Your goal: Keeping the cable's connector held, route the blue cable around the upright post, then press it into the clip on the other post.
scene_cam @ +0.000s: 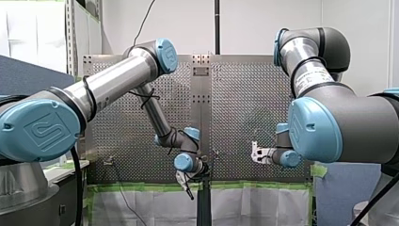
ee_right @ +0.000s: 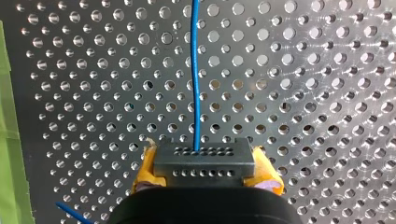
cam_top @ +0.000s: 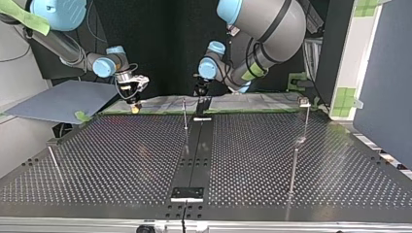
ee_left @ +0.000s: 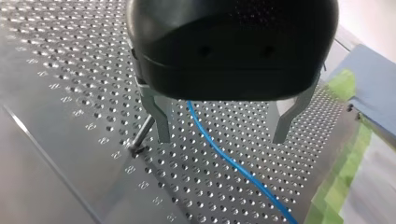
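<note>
In the right wrist view my right gripper [ee_right: 204, 157] is shut, its yellow pads [ee_right: 144, 168] clamping a black connector block [ee_right: 201, 167]. The blue cable [ee_right: 195, 84] leaves the block and runs straight ahead over the perforated plate. In the left wrist view my left gripper [ee_left: 220, 140] hangs open just above the plate. The blue cable [ee_left: 224, 154] passes between its metal fingers [ee_left: 161, 122] without being touched. A thin upright post [ee_left: 142, 135] stands close outside one finger. In the top view that post [cam_top: 184, 114] stands mid-table at the back, near my left gripper [cam_top: 200, 91].
A taller post with a clip [cam_top: 304, 103] on top stands at the top view's right. A short leaning rod [cam_top: 52, 160] is at its left. Green tape [ee_left: 343, 158] lines the plate's edge. A blue-grey board [cam_top: 58, 99] lies beside my right gripper [cam_top: 133, 97].
</note>
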